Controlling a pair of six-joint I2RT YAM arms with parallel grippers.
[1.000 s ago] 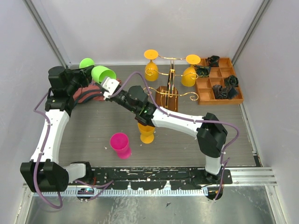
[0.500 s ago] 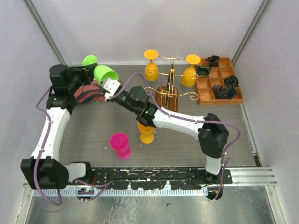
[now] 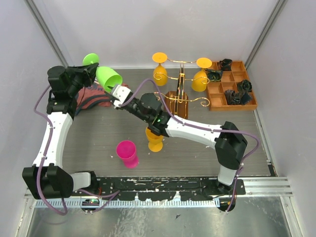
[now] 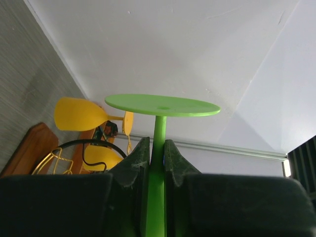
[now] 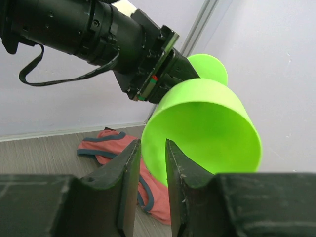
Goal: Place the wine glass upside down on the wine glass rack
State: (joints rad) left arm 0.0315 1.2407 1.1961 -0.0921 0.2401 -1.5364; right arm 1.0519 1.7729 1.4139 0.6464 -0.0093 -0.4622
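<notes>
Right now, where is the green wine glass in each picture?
Top external: upper left. The green wine glass is tipped sideways, its stem in the left gripper.
Left wrist: centre. The green wine glass shows its stem rising between the jaws to its round foot.
Right wrist: right of centre. The green wine glass turns its open bowl toward the camera.
Shared landmark: the left gripper holding the glass, seen in all three views.

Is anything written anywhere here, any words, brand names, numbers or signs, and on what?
No text can be read in any view.
The green glass, yellow glasses, pink cup and tray are plain.
Red and green specks on the left arm: too small to read.
</notes>
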